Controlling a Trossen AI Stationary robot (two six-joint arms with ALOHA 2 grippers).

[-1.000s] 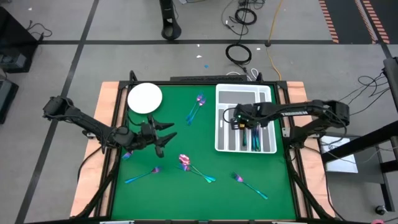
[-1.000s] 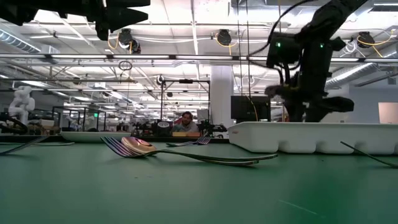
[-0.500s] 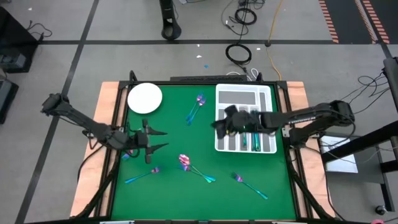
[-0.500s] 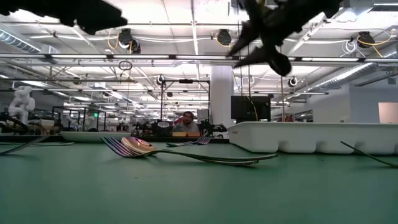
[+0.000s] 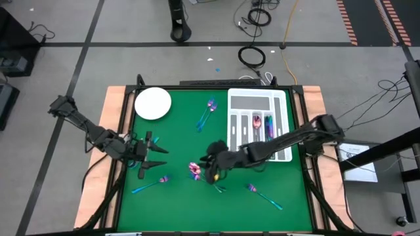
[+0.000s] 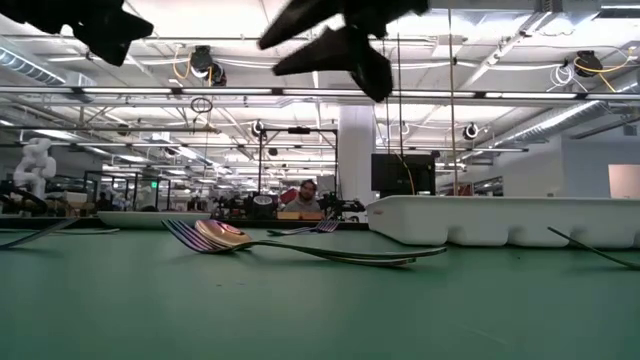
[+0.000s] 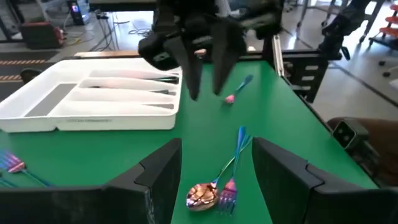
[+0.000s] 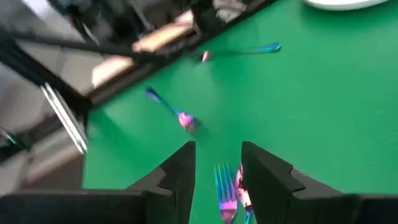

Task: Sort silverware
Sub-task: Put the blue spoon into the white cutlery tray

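Iridescent silverware lies scattered on the green table. A spoon-and-fork pair (image 5: 195, 170) lies mid-table, another pair (image 5: 207, 115) sits farther back, and single pieces lie near left (image 5: 149, 184) and near right (image 5: 264, 195). My right gripper (image 5: 211, 169) hovers part open well above the middle pair; the fork (image 8: 225, 186) shows between its fingers. The left wrist view shows that gripper (image 7: 205, 74) with nothing in it. My left gripper (image 5: 159, 157) stands open at the table's left, pointing toward the same pair (image 7: 214, 190).
A white compartmented tray (image 5: 231, 124) at the right back holds several sorted pieces. A round white plate (image 5: 153, 103) sits at the far left corner. Bare green table lies between the scattered pieces. In the low view, the room behind shows a person far off.
My right gripper has swung from above the tray toward the table's left and near edges, rolling as it went, and now hangs over the middle spoon-and-fork pair. My left gripper has drawn back toward the left edge and tipped up nearer to level. No silverware on the table has shifted.
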